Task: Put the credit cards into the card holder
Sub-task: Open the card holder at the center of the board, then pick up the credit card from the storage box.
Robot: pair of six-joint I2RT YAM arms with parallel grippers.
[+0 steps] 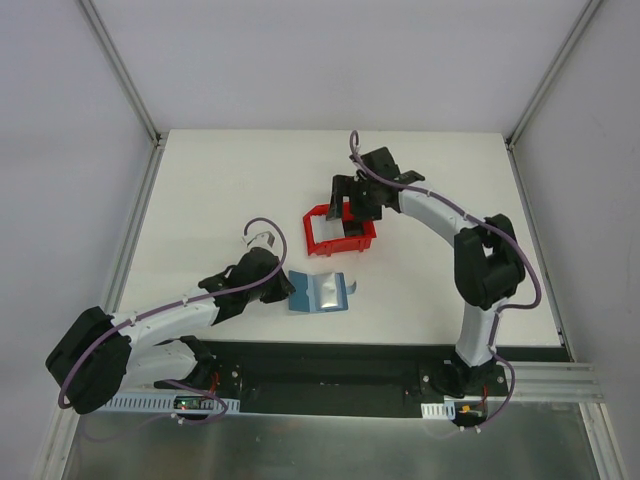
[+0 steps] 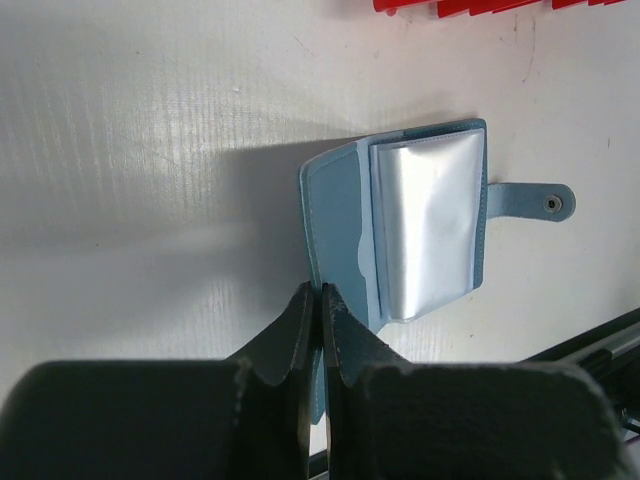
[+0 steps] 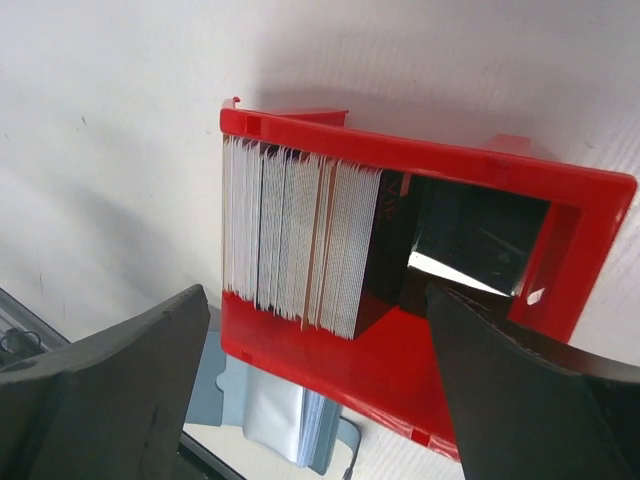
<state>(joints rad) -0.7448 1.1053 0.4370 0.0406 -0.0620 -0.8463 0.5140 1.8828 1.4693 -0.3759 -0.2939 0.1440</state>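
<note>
The teal-blue card holder (image 1: pixel 322 292) lies open on the white table, its clear sleeves (image 2: pixel 428 232) facing up and its clasp tab (image 2: pixel 545 203) out to the side. My left gripper (image 2: pixel 320 290) is shut on the edge of its left cover (image 1: pixel 289 290). The credit cards (image 3: pixel 290 240) stand on edge as a thick white stack inside a red bin (image 3: pixel 480 170). My right gripper (image 3: pixel 315 300) hangs wide open just above that bin (image 1: pixel 343 215), with nothing held between its fingers. Part of the card holder (image 3: pixel 270 420) shows beyond the bin's near wall.
The red bin (image 1: pixel 362 240) sits just behind the card holder, near the table's middle. A dark block (image 3: pixel 470 240) fills the bin's space beside the cards. The black base rail (image 1: pixel 330 365) runs along the near table edge.
</note>
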